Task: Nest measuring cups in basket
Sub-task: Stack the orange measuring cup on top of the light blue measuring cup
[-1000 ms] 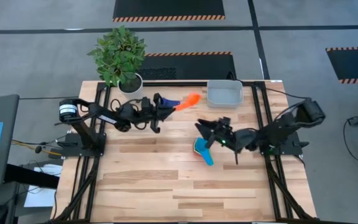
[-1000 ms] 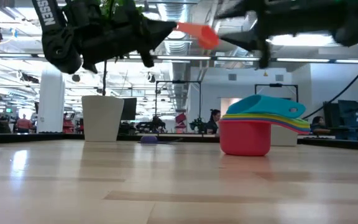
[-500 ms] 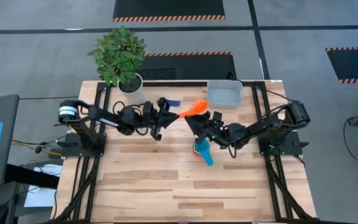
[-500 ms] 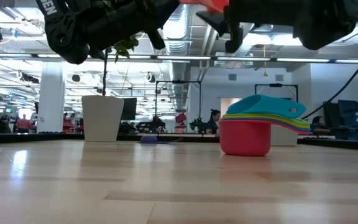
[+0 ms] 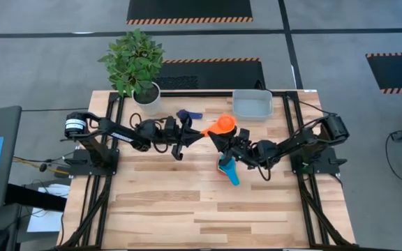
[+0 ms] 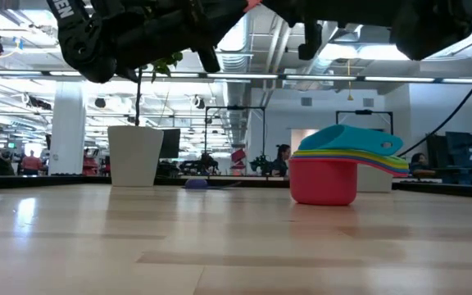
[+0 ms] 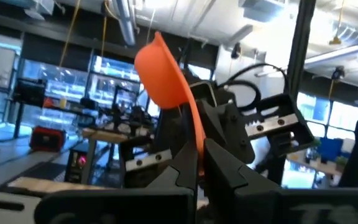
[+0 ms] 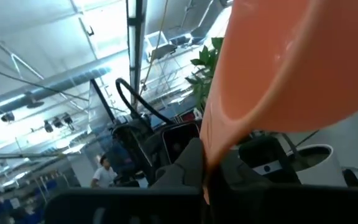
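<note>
An orange measuring cup [image 5: 222,125] hangs in the air over the table's middle, between my two grippers. My left gripper [image 5: 202,131] reaches in from the left and is shut on the cup's handle. My right gripper [image 5: 219,137] comes in from the right and is shut on the same cup. A nested stack of measuring cups [image 6: 334,168], red at the bottom and light blue on top, stands on the table below my right arm. A dark blue cup [image 5: 187,114] lies near the far edge. The grey-blue basket [image 5: 252,104] stands at the far edge. My left gripper pinches the orange cup's handle near its free end [image 7: 197,149] between its two fingers, from the table's left and slanting upward. The bowl [image 7: 160,65] stands beyond and above the fingertips, clear of the table. My right gripper is shut on the orange cup where the bowl narrows [image 8: 215,149], coming from the table's right and slanting upward. The bowl rises above its fingertips. Whether it holds the rim or the handle's root I cannot tell.
A white pot with a green plant [image 5: 145,90] stands at the far left corner, close to the dark blue cup. The near half of the wooden table [image 5: 208,209] lies bare. Black frame rails run along both sides.
My left gripper has carried the orange cup a little toward the table's right and near side, tipping it upward. My right gripper has risen from over the nested stack toward the cup, moving left, and has shut on it.
</note>
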